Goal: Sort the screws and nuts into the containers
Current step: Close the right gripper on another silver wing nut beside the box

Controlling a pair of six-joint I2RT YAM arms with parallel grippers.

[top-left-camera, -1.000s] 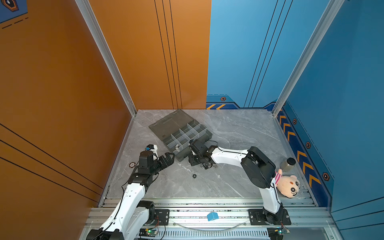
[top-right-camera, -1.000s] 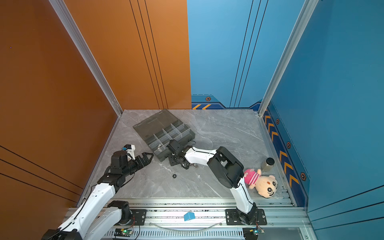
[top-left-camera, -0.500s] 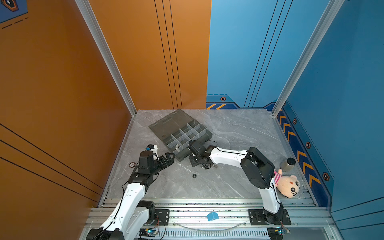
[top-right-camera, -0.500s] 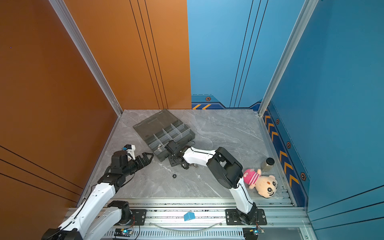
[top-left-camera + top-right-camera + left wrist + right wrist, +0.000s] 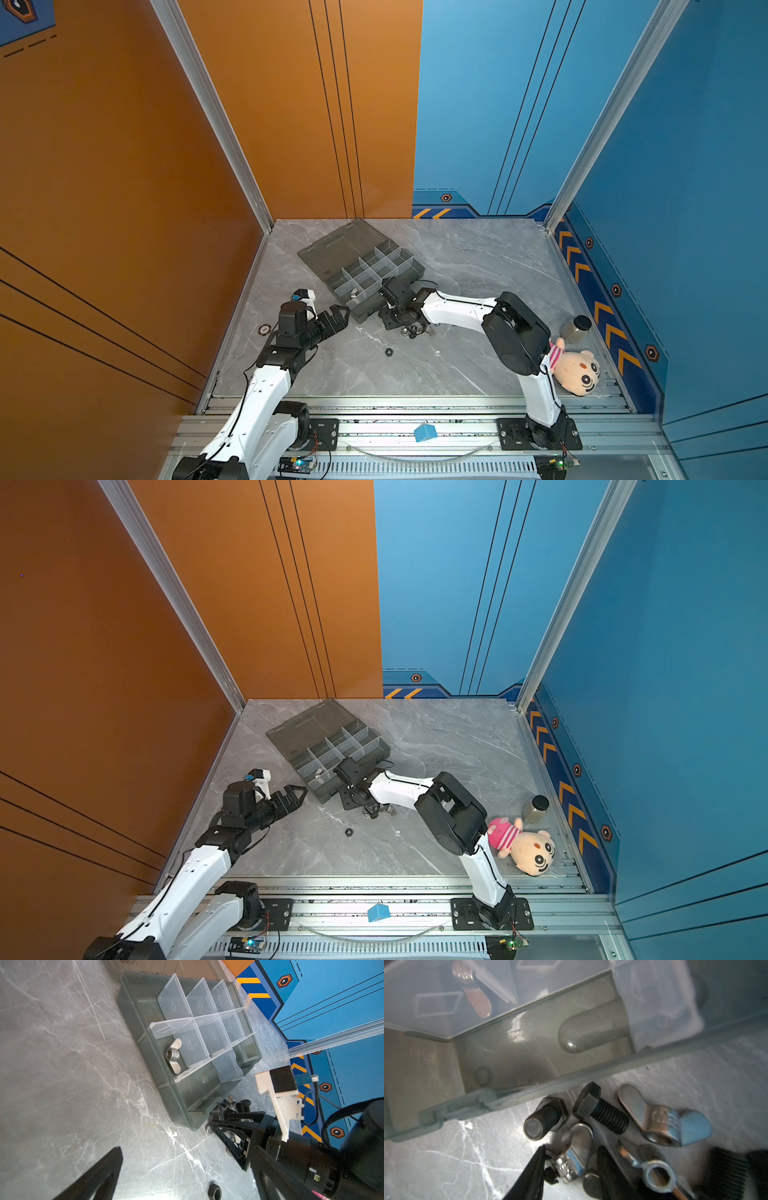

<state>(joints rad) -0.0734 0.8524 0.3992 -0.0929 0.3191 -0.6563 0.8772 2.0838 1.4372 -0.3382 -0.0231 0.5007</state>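
The smoky-grey organizer box (image 5: 357, 312) lies open, lid flat behind it, its containers split by clear dividers (image 5: 176, 1022). One silver wing nut (image 5: 174, 1056) rests in a near compartment. A pile of screws and nuts (image 5: 413, 330) lies on the table against the box's front wall. In the right wrist view, black hex bolts (image 5: 600, 1111) and silver wing nuts (image 5: 662, 1122) show there. My right gripper (image 5: 572, 1148) is down in the pile, part open around a silver wing nut (image 5: 575, 1155). My left gripper (image 5: 338, 318) hovers open left of the box. A lone black nut (image 5: 389, 352) sits nearer the front.
A plush doll (image 5: 577, 372) and a black-capped bottle (image 5: 575, 328) stand at the right edge by the right arm's elbow. A small round token (image 5: 264, 330) lies by the left wall. A blue cube (image 5: 424, 433) sits on the front rail.
My right gripper has edged slightly right at the pile and its jaws have narrowed around the wing nut. The left arm has stayed where it was, open.
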